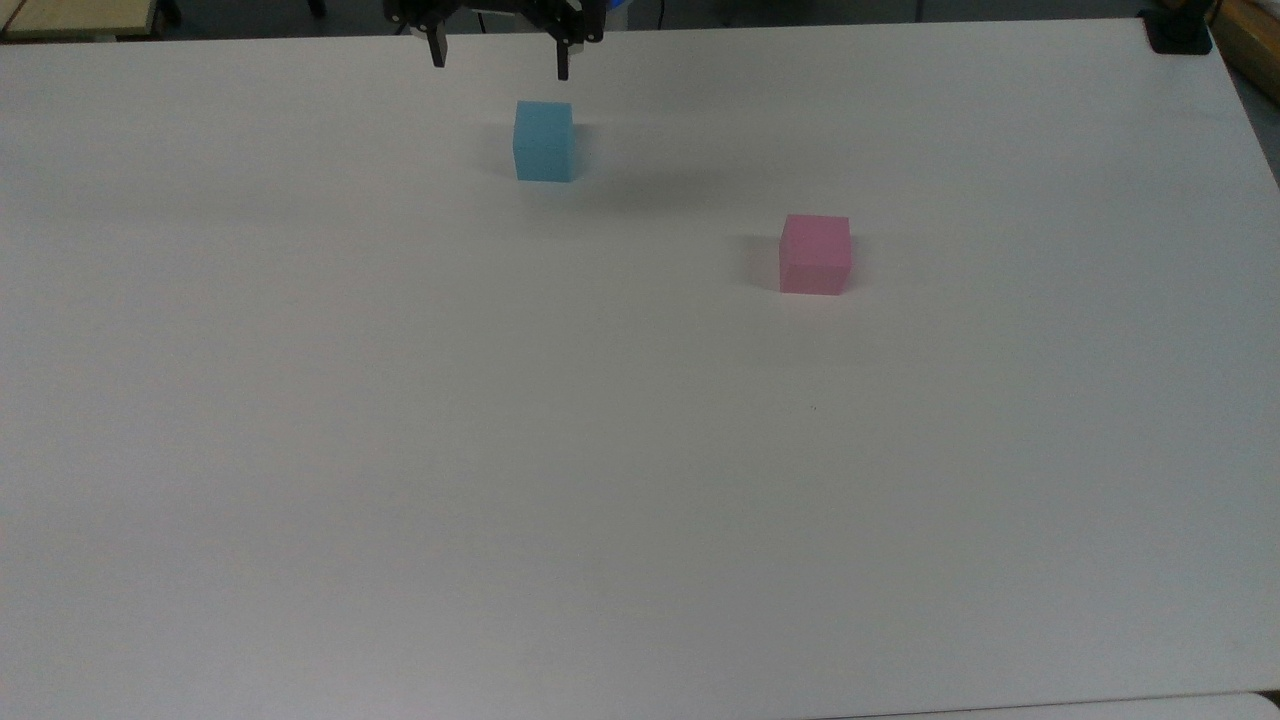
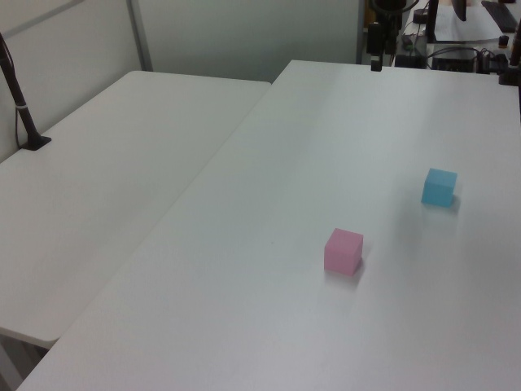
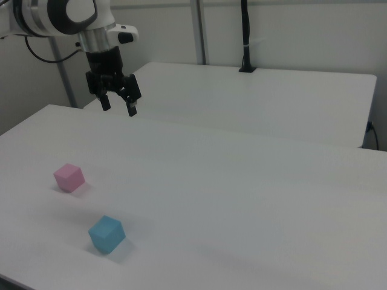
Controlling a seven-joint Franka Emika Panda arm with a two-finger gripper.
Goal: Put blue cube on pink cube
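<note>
White table [image 1: 400, 450] | blue cube [image 1: 544, 141], pink cube [image 1: 814, 254] apart | end effector [image 3: 119, 109] spread

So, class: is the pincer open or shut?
Open: in the right view, the pincer has its fingertips spread apart, empty, above the table.

We see a white tabletop [image 2: 269, 244] with a second white table [image 2: 106, 163] just beside it. Pale partition walls [image 2: 244, 37] stand behind them.

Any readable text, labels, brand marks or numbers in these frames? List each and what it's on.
None readable.
Matte light-blue foam-like cube: plain faces, no text.
Matte pink foam-like cube: plain faces, no text.
White table: no markings.
Black two-finger gripper, open: no legible label.
</note>
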